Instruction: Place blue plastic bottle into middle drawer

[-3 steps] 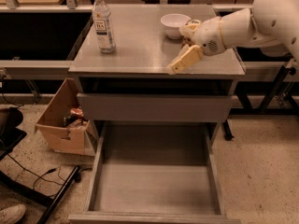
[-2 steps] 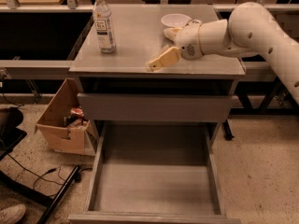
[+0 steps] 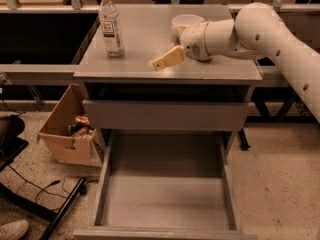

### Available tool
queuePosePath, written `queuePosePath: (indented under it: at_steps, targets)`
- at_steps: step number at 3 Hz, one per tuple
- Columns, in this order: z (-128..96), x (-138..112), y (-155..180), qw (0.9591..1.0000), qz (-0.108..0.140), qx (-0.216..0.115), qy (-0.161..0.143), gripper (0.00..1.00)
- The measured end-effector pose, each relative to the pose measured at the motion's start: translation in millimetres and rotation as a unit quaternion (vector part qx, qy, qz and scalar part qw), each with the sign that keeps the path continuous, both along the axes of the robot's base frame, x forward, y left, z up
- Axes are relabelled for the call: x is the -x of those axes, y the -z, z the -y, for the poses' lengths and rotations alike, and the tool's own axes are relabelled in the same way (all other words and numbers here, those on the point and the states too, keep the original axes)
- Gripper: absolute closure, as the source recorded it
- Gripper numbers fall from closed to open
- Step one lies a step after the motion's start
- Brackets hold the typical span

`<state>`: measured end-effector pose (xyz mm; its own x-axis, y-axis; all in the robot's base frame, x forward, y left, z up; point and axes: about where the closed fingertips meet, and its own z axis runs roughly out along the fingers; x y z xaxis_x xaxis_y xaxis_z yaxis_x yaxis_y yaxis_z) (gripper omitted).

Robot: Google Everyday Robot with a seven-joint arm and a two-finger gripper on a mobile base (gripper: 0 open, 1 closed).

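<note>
One slim clear plastic bottle with white cap and bluish label [image 3: 110, 26] stands upright, apart to the view's left of the cream two-finger gripper [image 3: 160, 63], whose spread I cannot make out.

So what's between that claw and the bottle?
Only bare cabinet top, in the camera view; the gripper hovers right of the blue plastic bottle.

Grey cabinet top [image 3: 150, 39] — bottle [image 3: 110, 24], bowl [image 3: 187, 21] — claw [image 3: 159, 63] above.
</note>
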<state>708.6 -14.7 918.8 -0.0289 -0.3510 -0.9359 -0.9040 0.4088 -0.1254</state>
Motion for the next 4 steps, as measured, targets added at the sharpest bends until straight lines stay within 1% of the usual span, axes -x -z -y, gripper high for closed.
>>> queuePosePath:
  at_steps: [1, 2, 3, 4]
  targets:
    - [-47, -63, 9, 0.9987, 0.014, -0.047, 0.01, 0.0]
    - [-79, -106, 7, 0.9949, 0.018, -0.092, 0.039, 0.0]
    - [-104, -128, 1, 0.9919, 0.02, -0.096, 0.081, 0.0]
    - [-129, -133, 0, 0.9888, 0.024, -0.091, 0.116, 0.0]
